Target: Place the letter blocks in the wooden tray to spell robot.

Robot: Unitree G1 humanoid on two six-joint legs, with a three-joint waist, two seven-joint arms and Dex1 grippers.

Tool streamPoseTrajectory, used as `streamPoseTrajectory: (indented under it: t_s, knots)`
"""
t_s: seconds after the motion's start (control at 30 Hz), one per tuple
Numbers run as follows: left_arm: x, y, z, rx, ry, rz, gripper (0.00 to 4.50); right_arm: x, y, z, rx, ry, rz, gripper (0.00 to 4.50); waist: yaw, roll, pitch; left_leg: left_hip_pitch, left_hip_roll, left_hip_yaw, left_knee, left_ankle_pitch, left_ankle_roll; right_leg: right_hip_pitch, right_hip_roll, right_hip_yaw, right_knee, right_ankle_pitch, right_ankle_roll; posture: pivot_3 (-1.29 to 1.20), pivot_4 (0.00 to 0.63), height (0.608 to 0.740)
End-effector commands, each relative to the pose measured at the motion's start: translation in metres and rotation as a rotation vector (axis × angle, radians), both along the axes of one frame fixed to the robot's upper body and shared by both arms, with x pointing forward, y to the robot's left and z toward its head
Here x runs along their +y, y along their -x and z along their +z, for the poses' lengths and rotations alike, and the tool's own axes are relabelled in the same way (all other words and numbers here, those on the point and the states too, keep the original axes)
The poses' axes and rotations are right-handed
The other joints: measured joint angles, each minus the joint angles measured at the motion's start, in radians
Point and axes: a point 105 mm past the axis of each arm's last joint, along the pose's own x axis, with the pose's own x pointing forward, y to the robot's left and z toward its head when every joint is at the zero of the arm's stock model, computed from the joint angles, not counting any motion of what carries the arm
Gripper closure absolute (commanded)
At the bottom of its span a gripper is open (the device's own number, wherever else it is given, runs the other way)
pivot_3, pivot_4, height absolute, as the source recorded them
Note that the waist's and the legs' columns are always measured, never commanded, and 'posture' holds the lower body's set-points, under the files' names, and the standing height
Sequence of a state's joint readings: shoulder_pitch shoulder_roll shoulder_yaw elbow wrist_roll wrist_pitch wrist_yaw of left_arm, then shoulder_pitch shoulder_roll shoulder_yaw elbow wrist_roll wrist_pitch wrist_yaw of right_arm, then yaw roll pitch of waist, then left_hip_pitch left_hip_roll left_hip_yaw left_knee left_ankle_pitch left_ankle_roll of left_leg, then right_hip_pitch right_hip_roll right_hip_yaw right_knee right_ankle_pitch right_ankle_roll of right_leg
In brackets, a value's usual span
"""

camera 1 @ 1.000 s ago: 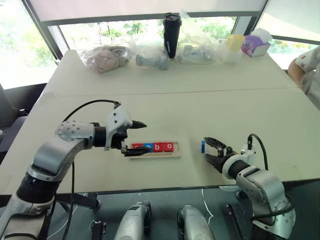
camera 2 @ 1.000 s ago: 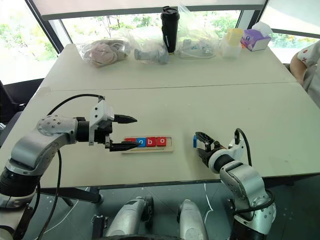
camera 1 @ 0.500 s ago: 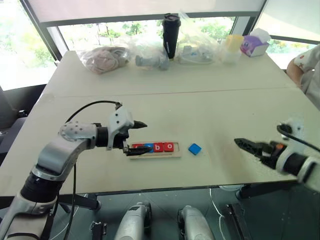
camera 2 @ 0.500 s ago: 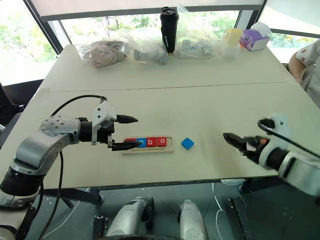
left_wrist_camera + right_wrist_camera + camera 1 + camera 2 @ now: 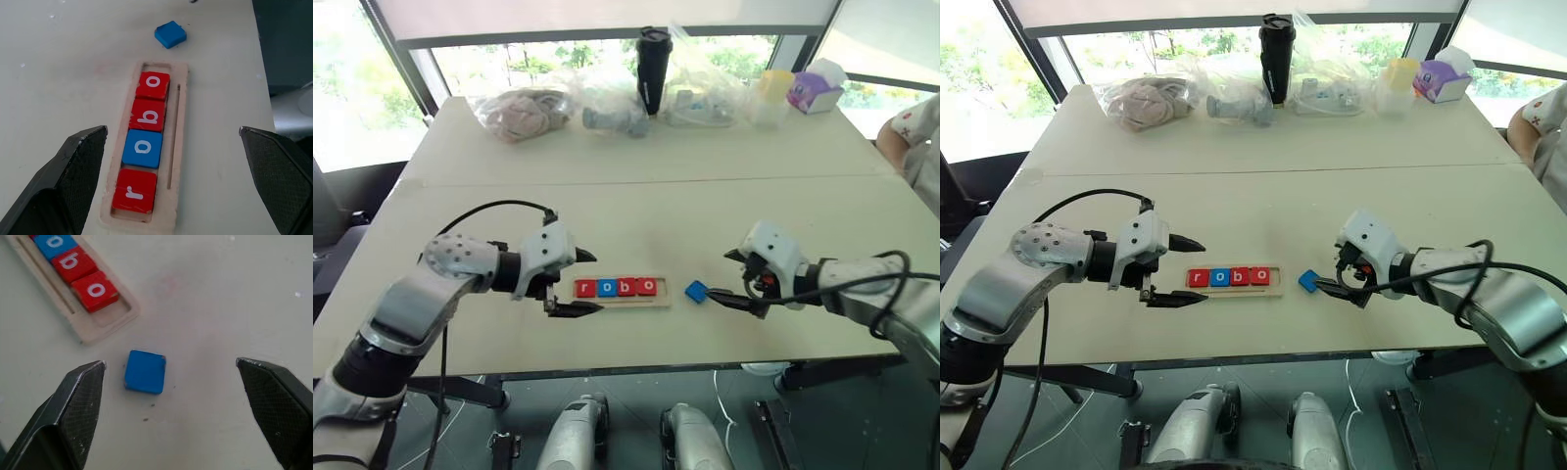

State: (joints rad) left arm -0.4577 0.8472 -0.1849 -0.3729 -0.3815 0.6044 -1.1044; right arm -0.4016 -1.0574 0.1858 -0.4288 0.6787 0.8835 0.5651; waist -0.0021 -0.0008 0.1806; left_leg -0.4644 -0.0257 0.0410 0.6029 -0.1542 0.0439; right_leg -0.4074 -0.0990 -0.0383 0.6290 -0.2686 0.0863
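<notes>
The wooden tray (image 5: 658, 301) lies on the table and holds four letter blocks reading r, o, b, o (image 5: 142, 147): red, blue, red, red. The slot's right end is bare. A loose blue block (image 5: 696, 291) lies flat just right of the tray, with no letter showing on its top (image 5: 145, 371). My right gripper (image 5: 720, 275) is open right beside that block, with one fingertip (image 5: 1320, 285) close to it. At the tray's left end, my left gripper (image 5: 595, 282) is open, pointing along the tray and holding nothing (image 5: 171, 132).
Along the table's far side stand plastic bags (image 5: 524, 110), a black tumbler (image 5: 651, 69), a yellow-lidded tub (image 5: 771, 88) and a purple tissue box (image 5: 813, 86). A person's sleeve (image 5: 915, 122) shows at the right edge. The table's front edge runs close below the tray.
My right gripper left the blue block lying on the table, swung out to the right, and has come back beside it. The left gripper has stayed at the tray's left end.
</notes>
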Motion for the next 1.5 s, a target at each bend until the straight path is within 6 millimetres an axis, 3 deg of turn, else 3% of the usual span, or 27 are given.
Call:
streamPoseTrajectory:
  t_s: [0.03,0.3,1.0,1.1,1.23,1.27,1.4,1.5]
  knots:
    - [-0.005,0.003,0.007,-0.041,0.01,-0.008,0.0,0.013,-0.004,0.002,0.054,0.021,-0.014,0.09,0.003,0.0,0.0,-0.001,0.0,0.0,0.0,0.0,0.0,0.0,0.0,0.0,0.0,0.0,0.0,0.0,0.15,0.74]
    - [-0.013,0.006,0.002,-0.044,0.037,0.007,0.0,0.032,0.0,-0.01,0.179,0.107,0.011,0.09,0.014,0.0,0.0,-0.007,0.0,0.001,0.0,0.0,0.0,-0.006,0.0,0.0,0.001,0.001,0.001,0.0,0.15,0.74]
    - [-0.034,0.007,-0.01,-0.061,0.137,0.068,0.0,0.019,-0.014,-0.037,0.359,0.177,-0.104,0.09,0.012,0.0,-0.001,-0.008,0.001,0.001,0.007,-0.001,0.001,-0.005,0.0,0.0,0.002,0.005,0.002,0.0,0.15,0.74]
    - [-0.037,0.007,-0.012,-0.061,0.145,0.07,0.0,0.021,-0.014,-0.041,0.371,0.181,-0.11,0.98,0.012,0.0,-0.001,-0.006,0.001,0.001,0.008,-0.001,0.001,-0.005,0.0,0.0,0.001,0.005,0.002,0.0,0.15,0.74]
    - [-0.037,0.006,-0.013,-0.063,0.151,0.079,0.0,0.019,-0.02,-0.043,0.336,0.187,-0.157,3.05,0.011,0.0,-0.002,-0.006,0.001,0.001,0.007,-0.001,0.002,-0.006,0.0,0.0,0.001,0.005,0.002,0.0,0.15,0.74]
    - [-0.036,0.006,-0.012,-0.064,0.15,0.079,0.0,0.019,-0.022,-0.042,0.331,0.179,-0.167,3.35,0.011,0.0,-0.002,-0.006,0.001,0.001,0.007,-0.001,0.002,-0.006,0.0,0.0,0.001,0.005,0.002,0.0,0.15,0.74]
    - [-0.028,0.007,-0.01,-0.058,0.126,0.067,0.0,0.021,-0.026,-0.031,0.265,0.134,-0.168,3.35,0.006,0.0,-0.002,-0.006,0.001,0.001,0.007,-0.001,0.002,-0.005,0.0,0.0,0.002,0.006,0.002,0.0,0.15,0.74]
    - [-0.02,0.005,-0.005,-0.058,0.119,0.062,0.0,0.04,-0.035,0.002,0.111,-0.06,-0.093,3.35,0.006,0.0,-0.002,-0.006,0.001,0.002,0.007,-0.001,0.002,-0.005,0.0,0.0,0.002,0.006,0.002,0.0,0.15,0.74]
